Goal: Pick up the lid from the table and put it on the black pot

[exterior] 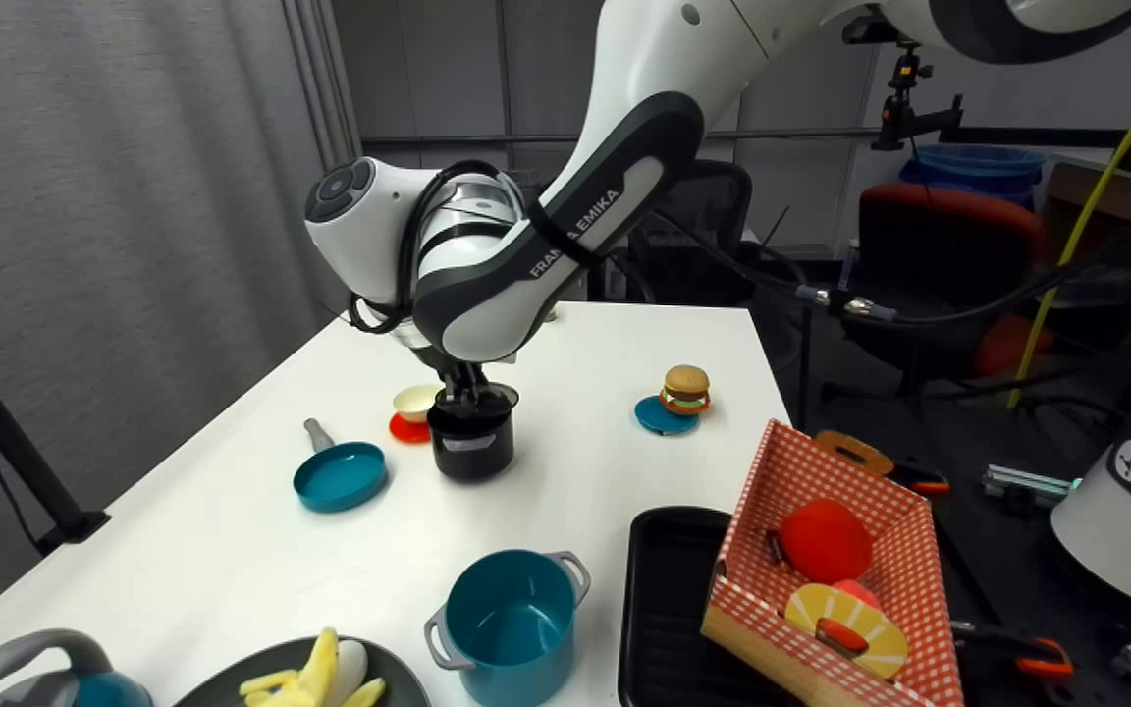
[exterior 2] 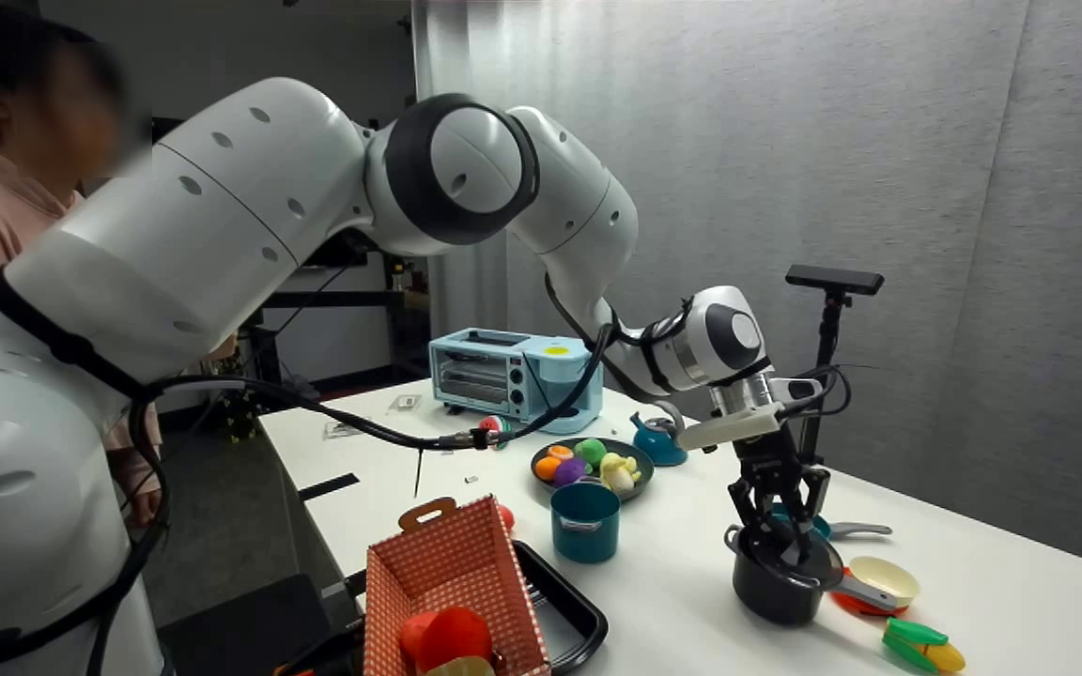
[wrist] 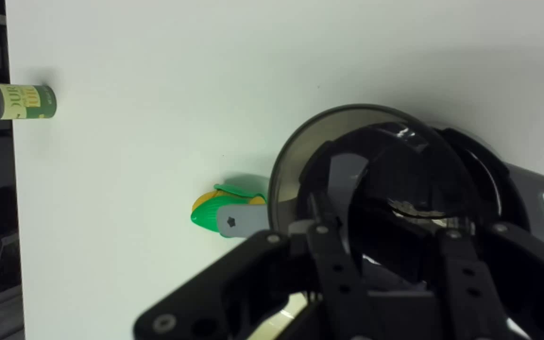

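The lid (wrist: pixel 295 151), a see-through smoky disc with a dark rim, lies over the mouth of the black pot (wrist: pixel 482 160) in the wrist view. There it sits off-centre, overhanging the pot on the left. Both exterior views show my gripper (exterior 2: pixel 788 545) pointing down at the pot (exterior 2: pixel 776 596), shut on the lid (exterior 2: pixel 823 561) near its middle. The knob is hidden by the dark fingers. In an exterior view the lid (exterior: pixel 499 398) looks slightly tilted at the rim of the pot (exterior: pixel 472 457); whether it touches all round, I cannot tell.
A flat grey handle (wrist: pixel 243 220) juts out under the lid, above a toy corn (wrist: pixel 206 212). Close to the pot are a cream bowl (exterior: pixel 416 403), a red plate (exterior: pixel 410 430) and a teal pan (exterior: pixel 340 478). A teal pot (exterior: pixel 511 628) and checkered basket (exterior: pixel 752 550) stand farther off.
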